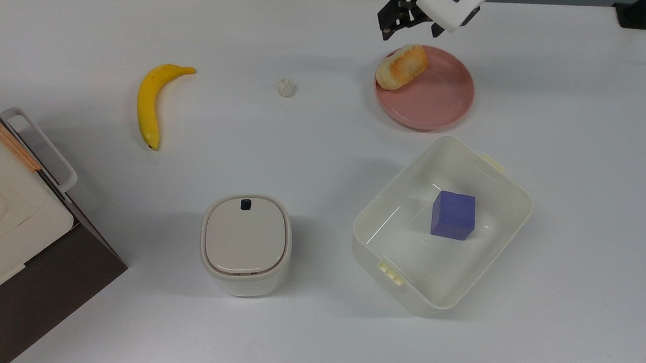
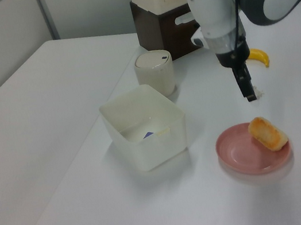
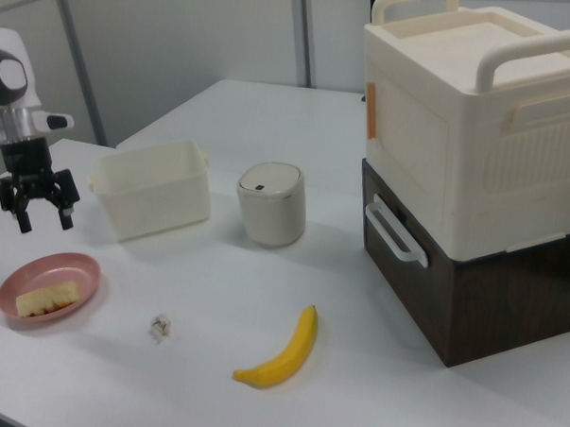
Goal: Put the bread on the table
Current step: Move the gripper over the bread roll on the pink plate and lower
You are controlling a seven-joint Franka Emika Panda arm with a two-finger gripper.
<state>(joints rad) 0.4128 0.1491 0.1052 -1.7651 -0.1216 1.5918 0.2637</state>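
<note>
The table [image 1: 314,327], a large white smooth top, is carrying everything. In the top view, taken from the table's middle: a yellow banana [image 1: 153,102] is lying at ten o'clock, a tiny white lump [image 1: 285,87] at twelve, a round pink plate [image 1: 434,101] at one to two o'clock. A lidded cream bin [image 1: 245,244] is standing at seven, an open cream tub [image 1: 442,225] at four to five. A dark brown box with a cream case on top [image 1: 11,230] is sitting at eight to nine, at the edge.
</note>
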